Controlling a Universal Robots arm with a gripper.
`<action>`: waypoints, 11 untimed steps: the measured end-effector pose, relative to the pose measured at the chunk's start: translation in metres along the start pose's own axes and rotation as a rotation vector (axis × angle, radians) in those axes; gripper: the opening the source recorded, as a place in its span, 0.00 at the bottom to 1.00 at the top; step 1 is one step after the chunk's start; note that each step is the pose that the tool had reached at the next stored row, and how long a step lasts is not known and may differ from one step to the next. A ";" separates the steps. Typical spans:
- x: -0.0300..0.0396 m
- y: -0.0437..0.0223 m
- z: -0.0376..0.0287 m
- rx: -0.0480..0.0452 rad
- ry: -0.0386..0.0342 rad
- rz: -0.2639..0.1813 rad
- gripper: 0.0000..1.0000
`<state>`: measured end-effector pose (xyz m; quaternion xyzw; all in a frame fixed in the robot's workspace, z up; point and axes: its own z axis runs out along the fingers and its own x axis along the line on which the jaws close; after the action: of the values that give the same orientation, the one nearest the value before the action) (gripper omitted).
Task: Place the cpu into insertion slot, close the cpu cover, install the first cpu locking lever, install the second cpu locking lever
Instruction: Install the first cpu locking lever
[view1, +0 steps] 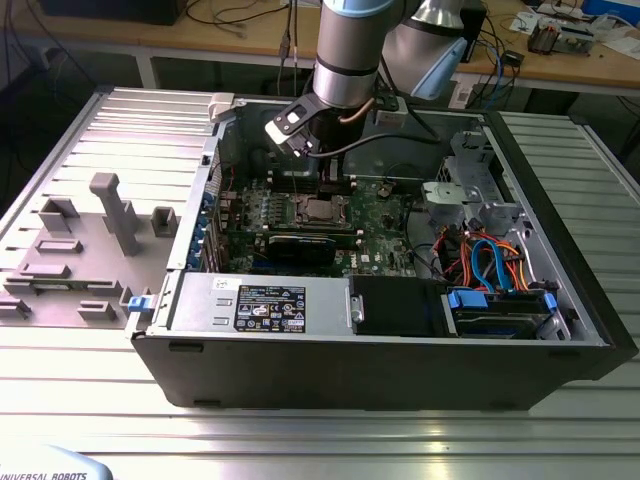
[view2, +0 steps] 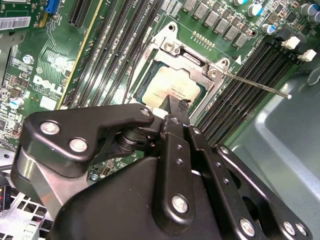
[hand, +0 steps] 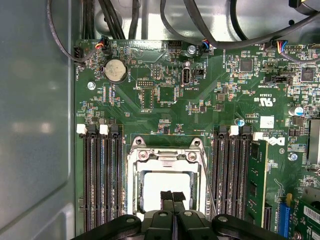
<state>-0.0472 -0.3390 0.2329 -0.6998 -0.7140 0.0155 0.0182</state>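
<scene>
1. There's an open computer case (view1: 350, 372) lying on its side on a ribbed metal table (view1: 300, 445). The arm (view1: 345, 50) reaches down into it from the far side.
2. The claw (hand: 172, 196) is pinched narrow: both fingers are pressed together, with nothing between them as far as I can see. In both wrist views the tips sit right over one edge of the chip. I can't tell if they're actually touching it or are just above it.
3. The chip (hand: 154, 187) is down in the socket (view1: 325, 210), roughly mid-board, lying flat with its silvery top up.
4. The cover plate (hand: 165, 156) looks folded down around the chip, which shows through its window.
5. One thin lever rod (view2: 256, 85) sticks out from a corner of the socket across the memory slots (view2: 240, 100). Its free end is near the edge of the board. Can't tell whether it's hooked down.
6. Memory slots run along both sides of the socket. A coin battery (hand: 115, 70) sits on the board well apart from it.
7. In the exterior view:
   - a power supply box (view1: 260, 300) lies along the case's near wall;
   - blue and orange cables (view1: 490, 262) bunch up at the exterior view's right;
   - grey plastic blocks (view1: 115, 212) stand on the table at the exterior view's left of the case.
</scene>
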 end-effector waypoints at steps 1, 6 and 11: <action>0.0000 0.0000 0.0000 0.0000 0.0000 0.000 0.11; 0.0000 -0.0001 0.0000 0.0000 0.0000 0.000 0.11; 0.0000 -0.0007 -0.0087 -0.0313 -0.0007 0.000 0.11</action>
<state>-0.0475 -0.3391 0.2416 -0.6999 -0.7142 0.0045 0.0070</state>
